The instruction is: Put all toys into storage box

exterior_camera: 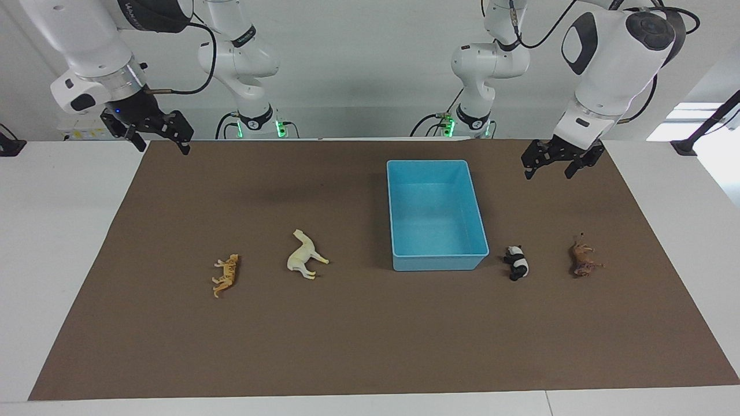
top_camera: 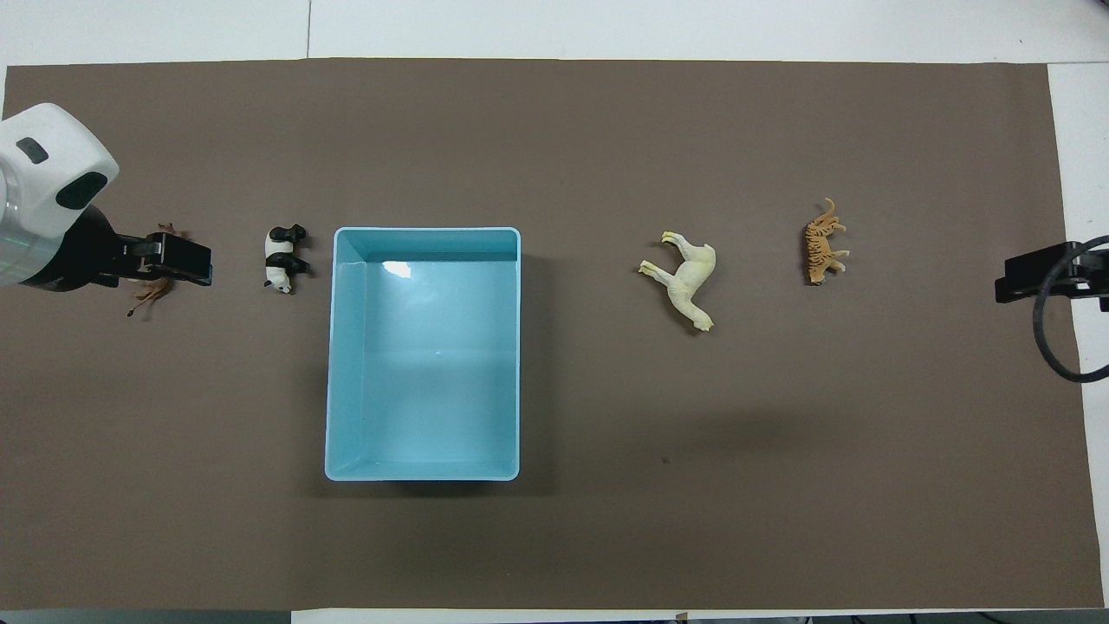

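The light blue storage box [exterior_camera: 439, 263] [top_camera: 424, 232] stands empty on the brown mat. The panda [exterior_camera: 517, 263] [top_camera: 283, 258] and the brown lion [exterior_camera: 583, 257] [top_camera: 143, 299] lie toward the left arm's end. The cream-white horse [exterior_camera: 305, 256] [top_camera: 689, 277] and the orange tiger [exterior_camera: 226, 275] [top_camera: 823, 253] lie toward the right arm's end. All four lie on their sides. My left gripper [exterior_camera: 548, 172] [top_camera: 186, 263] hangs open and empty, high in the air; in the overhead view it covers part of the lion. My right gripper [exterior_camera: 163, 147] [top_camera: 1009, 282] hangs open and empty over the mat's edge.
The brown mat [exterior_camera: 370, 346] covers most of the white table. A black stand [exterior_camera: 702, 133] sits off the mat at the left arm's end. A black cable [top_camera: 1053, 338] loops by the right gripper.
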